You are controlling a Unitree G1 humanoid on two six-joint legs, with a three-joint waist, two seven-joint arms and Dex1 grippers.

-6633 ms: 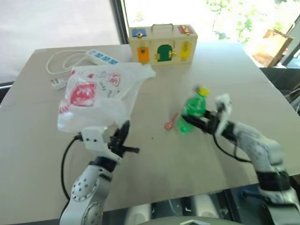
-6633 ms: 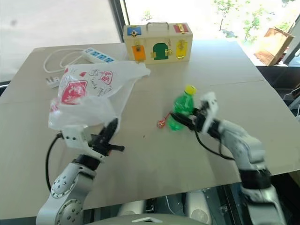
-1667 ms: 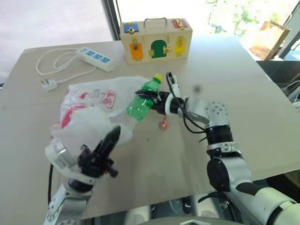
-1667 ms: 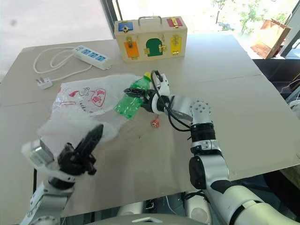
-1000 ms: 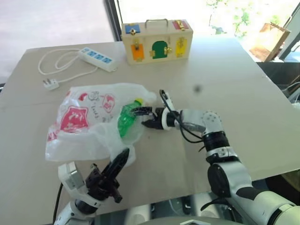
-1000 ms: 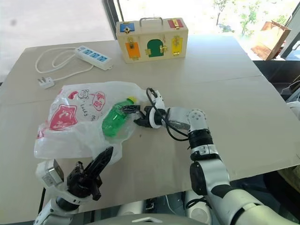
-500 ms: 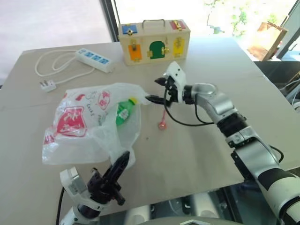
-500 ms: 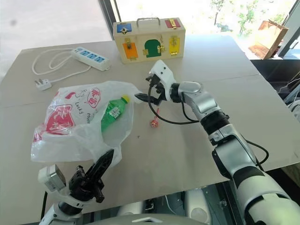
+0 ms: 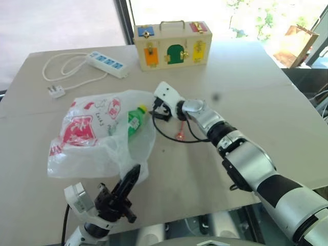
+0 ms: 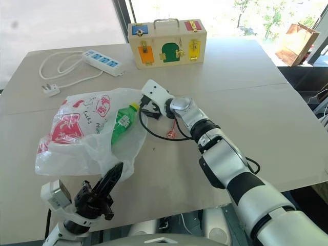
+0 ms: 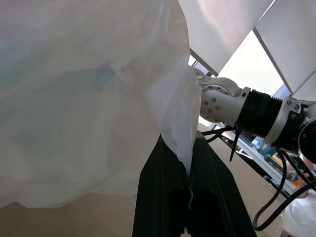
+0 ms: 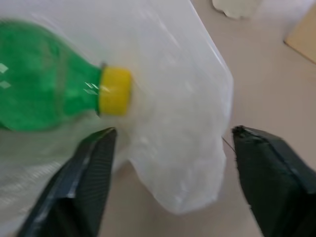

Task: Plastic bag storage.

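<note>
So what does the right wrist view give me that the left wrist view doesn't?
Right wrist view: the green bottle with its yellow cap inside the plastic bag, and the open right gripper straddling the bag's corner. Left wrist view: the left gripper shut on a bag fold, with the right arm beyond. Both show the bag and the table.

**Robot arms: visible build**

Right arm [image 9: 246, 164]: glossy silver-grey shells, black ribbed joint bands, white wrist block, looping black cable [image 9: 169, 137]. Left arm [image 9: 82, 225]: white wrist housing, black cable. Each gripper: two matte black tapered fingers [image 12: 86, 182]. Small round screws on silver housing [image 11: 215, 106].
</note>
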